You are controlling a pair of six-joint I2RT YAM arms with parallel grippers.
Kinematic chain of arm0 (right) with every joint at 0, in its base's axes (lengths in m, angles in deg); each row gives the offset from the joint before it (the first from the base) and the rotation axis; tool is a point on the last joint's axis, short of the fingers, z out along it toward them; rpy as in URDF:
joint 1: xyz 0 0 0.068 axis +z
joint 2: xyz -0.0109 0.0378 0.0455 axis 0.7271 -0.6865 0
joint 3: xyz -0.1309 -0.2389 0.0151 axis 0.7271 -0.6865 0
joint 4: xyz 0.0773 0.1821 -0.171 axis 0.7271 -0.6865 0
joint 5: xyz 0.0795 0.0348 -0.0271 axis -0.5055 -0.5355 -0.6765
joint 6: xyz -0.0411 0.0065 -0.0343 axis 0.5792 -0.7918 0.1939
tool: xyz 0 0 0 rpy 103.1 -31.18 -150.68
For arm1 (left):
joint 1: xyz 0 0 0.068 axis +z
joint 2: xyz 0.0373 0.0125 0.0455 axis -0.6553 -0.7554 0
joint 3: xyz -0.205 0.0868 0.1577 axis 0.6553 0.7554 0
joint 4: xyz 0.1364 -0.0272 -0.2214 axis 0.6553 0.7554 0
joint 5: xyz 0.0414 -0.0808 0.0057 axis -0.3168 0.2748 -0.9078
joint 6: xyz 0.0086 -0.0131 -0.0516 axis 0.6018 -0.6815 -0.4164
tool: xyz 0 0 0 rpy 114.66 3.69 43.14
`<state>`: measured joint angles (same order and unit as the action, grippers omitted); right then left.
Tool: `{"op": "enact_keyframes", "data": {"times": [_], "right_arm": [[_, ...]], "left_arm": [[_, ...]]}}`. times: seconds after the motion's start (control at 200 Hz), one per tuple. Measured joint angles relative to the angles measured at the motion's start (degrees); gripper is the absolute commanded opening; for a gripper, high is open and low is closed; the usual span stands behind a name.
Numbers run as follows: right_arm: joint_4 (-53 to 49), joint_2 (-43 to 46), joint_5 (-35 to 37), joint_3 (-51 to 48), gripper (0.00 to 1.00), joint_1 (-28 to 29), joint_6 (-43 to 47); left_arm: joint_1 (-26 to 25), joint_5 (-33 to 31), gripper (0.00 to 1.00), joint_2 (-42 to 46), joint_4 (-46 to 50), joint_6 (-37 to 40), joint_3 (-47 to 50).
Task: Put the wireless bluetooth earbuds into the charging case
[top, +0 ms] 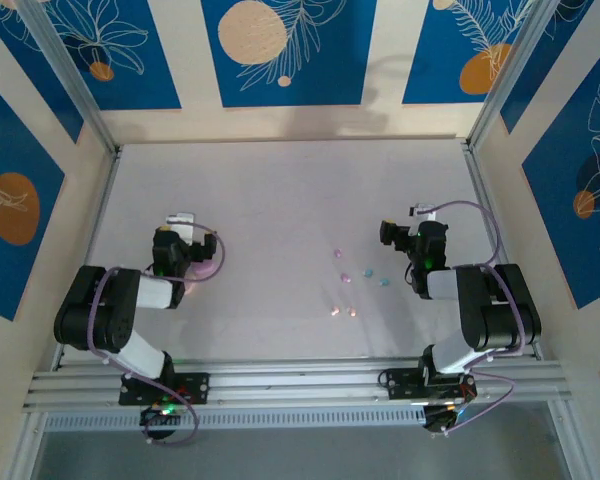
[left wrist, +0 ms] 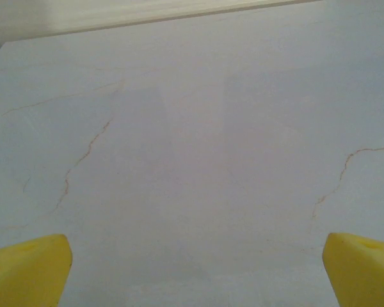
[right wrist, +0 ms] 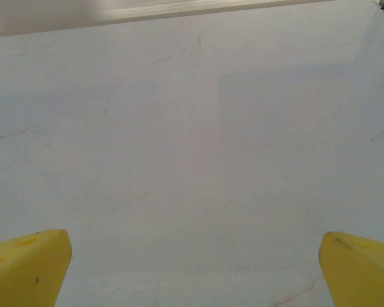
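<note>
Risks first. The six tiny pastel bead-like wireless earbuds [top: 345,277] lie loose on the pale marble-veined tabletop [top: 280,180], right of centre, between the arms and nearer the right one. The purplish-pink pair [top: 337,253] is furthest back, the light blue pair [top: 368,271] is near the right wrist, and the peach-pink pair [top: 333,311] is nearest the bases.

- Each bud is far smaller than a finger, so we expect a coarse pinch to flick one away or knock its neighbour. The peach-pink two sit just beside each other.
- Being bead-shaped, they'll likely roll if clipped.
- The right arm [top: 480,300] coming in low could sweep the blue pair.
- We can't confirm a charging case. A pinkish-lilac blob [top: 206,266] sits by the left wrist, but we can't tell if it's a case or a cable loop. A colour mismatch between bud and case is another way to fail.

End effectors:
- The left gripper [left wrist: 193,272] has its jaws spread fully apart, yellow fingertips [left wrist: 27,268] at the frame edges. There's only bare table between them and it grips nothing.
- The right gripper [right wrist: 192,268] is the same: wide apart and holding nothing.
</note>
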<state>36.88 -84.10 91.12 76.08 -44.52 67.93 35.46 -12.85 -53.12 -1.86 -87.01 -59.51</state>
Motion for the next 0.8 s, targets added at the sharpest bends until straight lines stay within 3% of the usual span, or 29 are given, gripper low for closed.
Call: {"op": "enact_keyframes", "data": {"times": [0.8], "right_arm": [[0.0,0.0,-0.3,0.0,0.99,-0.7,-0.4]], "left_arm": [[0.2,0.6,1.00,0.0,0.0,0.0,0.0]]}}
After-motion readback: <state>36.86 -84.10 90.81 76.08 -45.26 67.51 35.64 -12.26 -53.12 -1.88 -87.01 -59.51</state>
